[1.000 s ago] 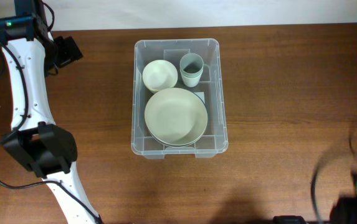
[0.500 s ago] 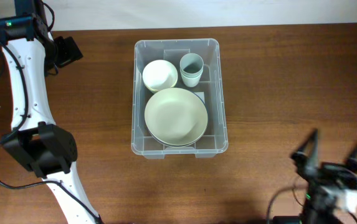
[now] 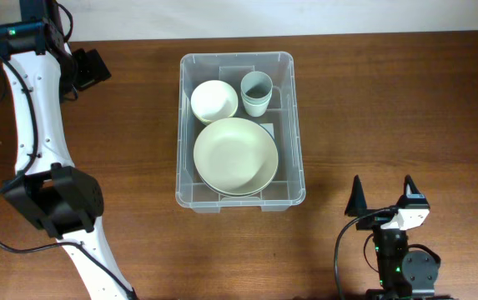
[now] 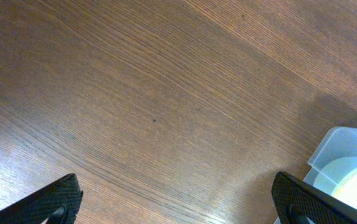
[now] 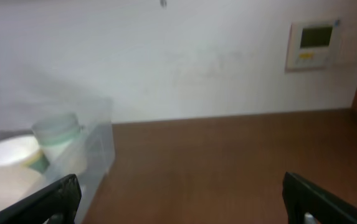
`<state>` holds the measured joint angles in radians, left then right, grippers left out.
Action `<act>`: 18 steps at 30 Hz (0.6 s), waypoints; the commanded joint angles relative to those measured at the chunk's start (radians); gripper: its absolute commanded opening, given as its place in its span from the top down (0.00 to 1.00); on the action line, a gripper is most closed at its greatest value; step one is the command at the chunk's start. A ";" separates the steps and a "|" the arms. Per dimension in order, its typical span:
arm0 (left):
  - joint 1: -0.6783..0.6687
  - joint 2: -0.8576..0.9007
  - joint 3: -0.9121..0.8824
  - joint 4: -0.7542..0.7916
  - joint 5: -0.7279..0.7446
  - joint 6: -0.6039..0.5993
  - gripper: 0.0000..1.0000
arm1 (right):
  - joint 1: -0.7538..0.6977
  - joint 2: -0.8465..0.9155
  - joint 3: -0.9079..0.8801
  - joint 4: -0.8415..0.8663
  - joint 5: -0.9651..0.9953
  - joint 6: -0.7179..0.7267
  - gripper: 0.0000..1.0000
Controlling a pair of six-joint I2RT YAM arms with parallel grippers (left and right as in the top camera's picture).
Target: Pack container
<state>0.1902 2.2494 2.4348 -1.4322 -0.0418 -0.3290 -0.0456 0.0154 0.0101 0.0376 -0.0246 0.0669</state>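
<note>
The clear plastic container (image 3: 298,150) stands at the table's middle. It holds a large cream plate (image 3: 235,155), a small cream bowl (image 3: 214,100) and a pale green cup (image 3: 256,92). Its corner shows in the left wrist view (image 4: 343,149) and its side in the right wrist view (image 5: 97,152). My left gripper (image 3: 88,71) is open and empty at the far left, away from the container. My right gripper (image 3: 382,198) is open and empty near the front right edge.
The wooden table (image 3: 389,100) is bare brown wood around the container. A white wall with a small panel (image 5: 314,42) shows in the right wrist view.
My right arm has swung in from the right edge toward the front middle-right, and its open fingers are now sharply in view. The left arm and the container have not moved.
</note>
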 commanded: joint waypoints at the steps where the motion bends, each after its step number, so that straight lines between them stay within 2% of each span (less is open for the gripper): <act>1: 0.002 0.000 0.015 -0.001 -0.007 0.008 0.01 | -0.014 -0.012 -0.005 -0.040 -0.008 -0.008 0.01; 5: 0.003 0.000 0.015 -0.001 -0.007 0.008 0.01 | -0.016 -0.012 -0.005 -0.116 -0.009 -0.008 0.01; 18: 0.002 0.000 0.015 -0.001 -0.007 0.008 0.01 | -0.016 -0.009 -0.005 -0.113 -0.009 -0.008 0.01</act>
<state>0.1902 2.2494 2.4348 -1.4326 -0.0418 -0.3290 -0.0521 0.0147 0.0101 -0.0711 -0.0254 0.0669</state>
